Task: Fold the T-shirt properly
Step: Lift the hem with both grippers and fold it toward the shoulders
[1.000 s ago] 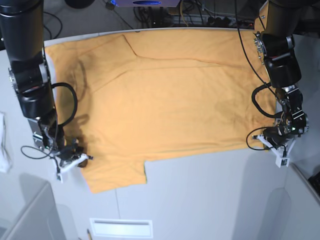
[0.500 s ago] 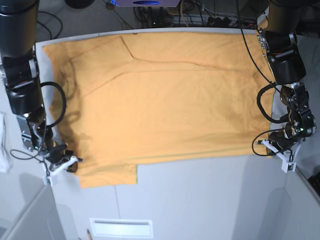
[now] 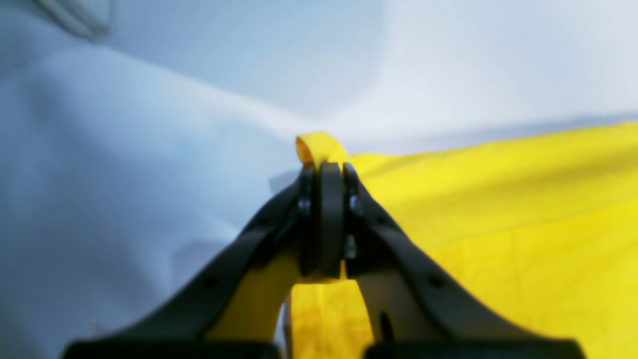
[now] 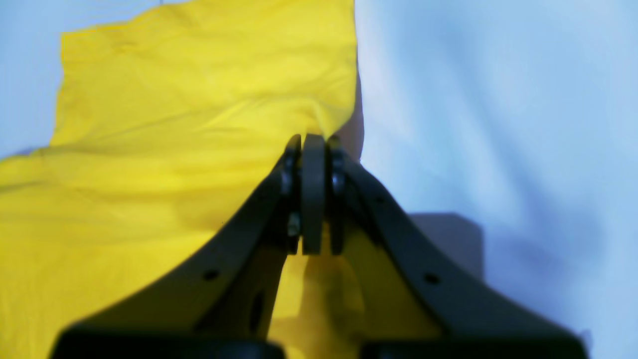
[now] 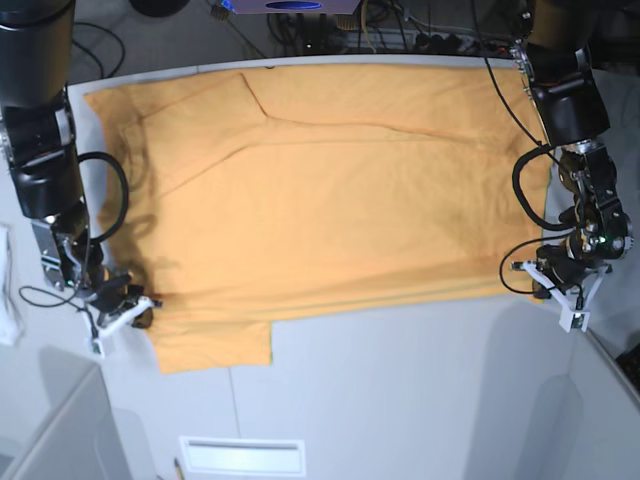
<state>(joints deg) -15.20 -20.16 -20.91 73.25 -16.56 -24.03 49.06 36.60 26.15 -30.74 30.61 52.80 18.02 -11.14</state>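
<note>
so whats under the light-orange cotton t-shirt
The light-orange cotton T-shirt lies spread on the pale grey table, bare along the near side. Whatever else sits beneath the cloth is covered and cannot be seen.

T-shirt (image 5: pixel 330 200) flat across table (image 5: pixel 420 400)

The surface (image 5: pixel 400 390) is pale grey-white and matte, and a white slotted panel (image 5: pixel 242 455) is set into it near the front edge. The T-shirt (image 5: pixel 330 200) lies directly on it, spread flat from the left edge almost to the right, reaching the far edge. One sleeve (image 5: pixel 215 345) juts toward the front at the left, and the front half of the surface is bare.
</note>
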